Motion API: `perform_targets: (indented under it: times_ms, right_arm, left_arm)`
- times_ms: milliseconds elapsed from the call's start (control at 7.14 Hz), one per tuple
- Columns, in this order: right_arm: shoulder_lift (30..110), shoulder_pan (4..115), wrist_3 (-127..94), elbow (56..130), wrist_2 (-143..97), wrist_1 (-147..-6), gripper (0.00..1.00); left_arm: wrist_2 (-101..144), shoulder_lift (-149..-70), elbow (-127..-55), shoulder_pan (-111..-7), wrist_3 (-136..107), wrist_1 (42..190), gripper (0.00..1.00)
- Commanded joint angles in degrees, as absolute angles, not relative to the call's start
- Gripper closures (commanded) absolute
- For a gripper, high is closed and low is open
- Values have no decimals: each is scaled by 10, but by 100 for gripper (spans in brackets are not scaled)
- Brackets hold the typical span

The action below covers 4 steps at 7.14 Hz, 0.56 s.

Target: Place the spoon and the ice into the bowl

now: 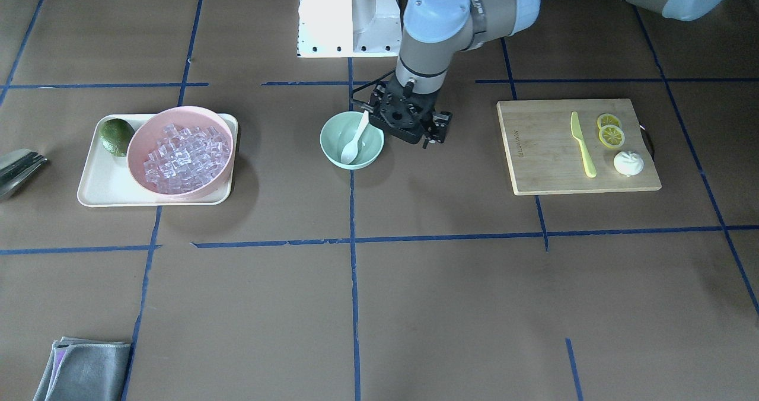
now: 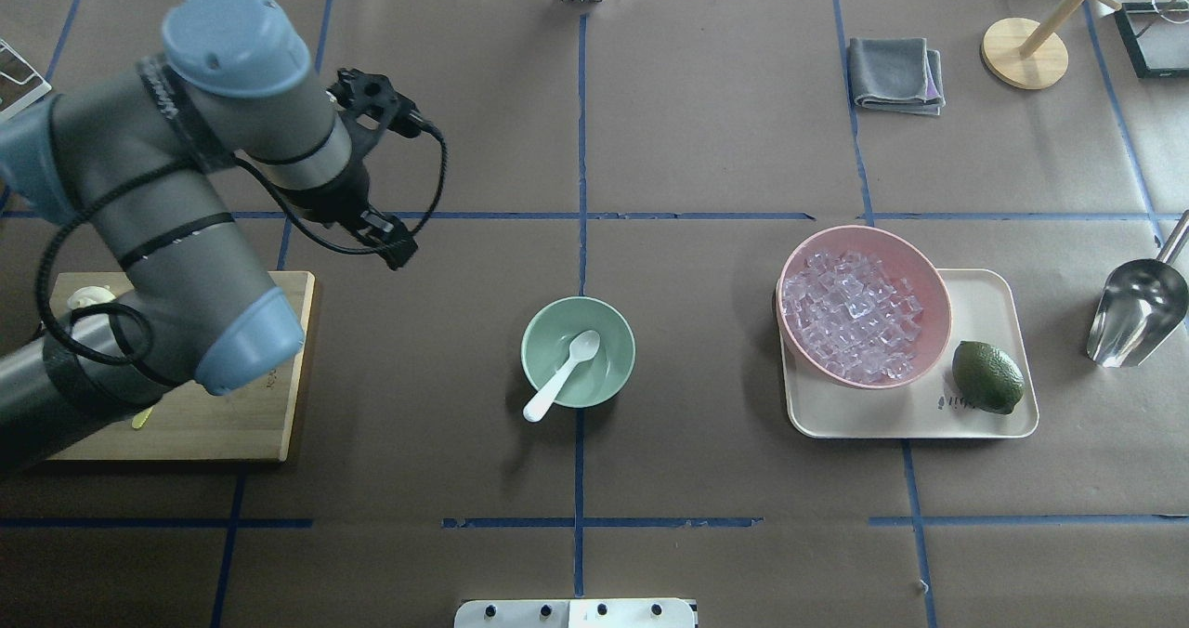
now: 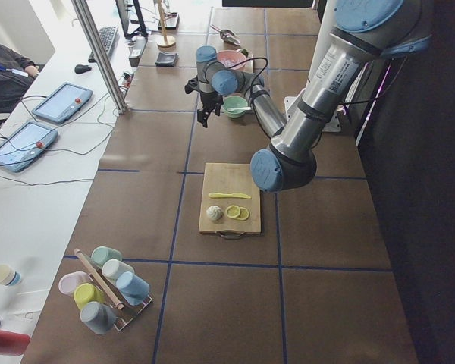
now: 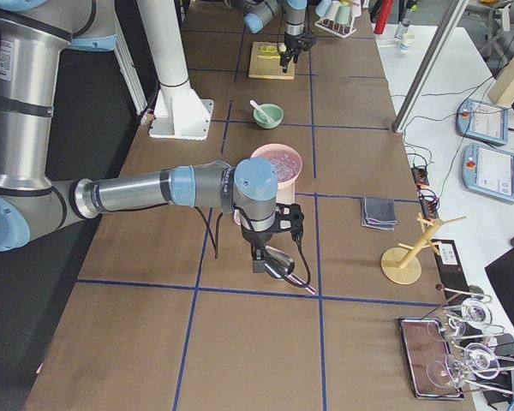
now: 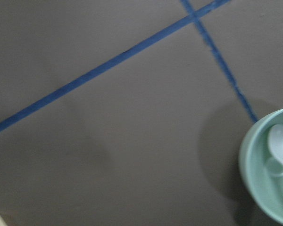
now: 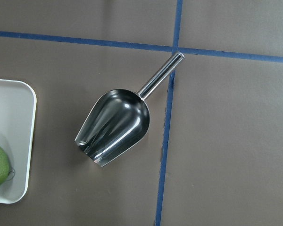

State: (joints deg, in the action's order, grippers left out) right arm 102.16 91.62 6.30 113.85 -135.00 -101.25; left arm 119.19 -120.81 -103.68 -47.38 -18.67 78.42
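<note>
The white spoon (image 2: 562, 374) lies in the mint-green bowl (image 2: 613, 377) at the table's middle, its scoop end inside and its handle leaning over the rim; both also show in the front view, the spoon (image 1: 354, 140) in the bowl (image 1: 332, 146), and at the right edge of the left wrist view (image 5: 259, 179). The ice (image 2: 855, 317) fills the pink bowl (image 2: 934, 284) on the tray. My left gripper (image 1: 409, 122) hovers beside the green bowl with its fingers open. My right gripper (image 4: 270, 253) hangs over a metal scoop (image 6: 115, 127); it is open.
A cream tray (image 2: 985, 303) holds the pink bowl and a lime (image 2: 987, 377). A wooden board (image 1: 551, 164) carries a yellow-green knife (image 1: 582, 145), lemon slices (image 1: 611, 131) and a white bun (image 1: 628, 163). A grey cloth (image 2: 895, 73) and a wooden stand (image 2: 1025, 52) sit far back.
</note>
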Motion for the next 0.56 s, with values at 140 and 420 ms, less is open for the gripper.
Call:
perform_targets:
  times_ms: [140,420]
  right_arm:
    - [1027,915,58,1136,-1365,-939,0]
    - [1022,884,10,1149,-1378,-939,0]
  left_arm:
    - [1331,-1075,-1033,-692,-86,777,0]
    - [1332,-986,-1034,-803,-84,789,0]
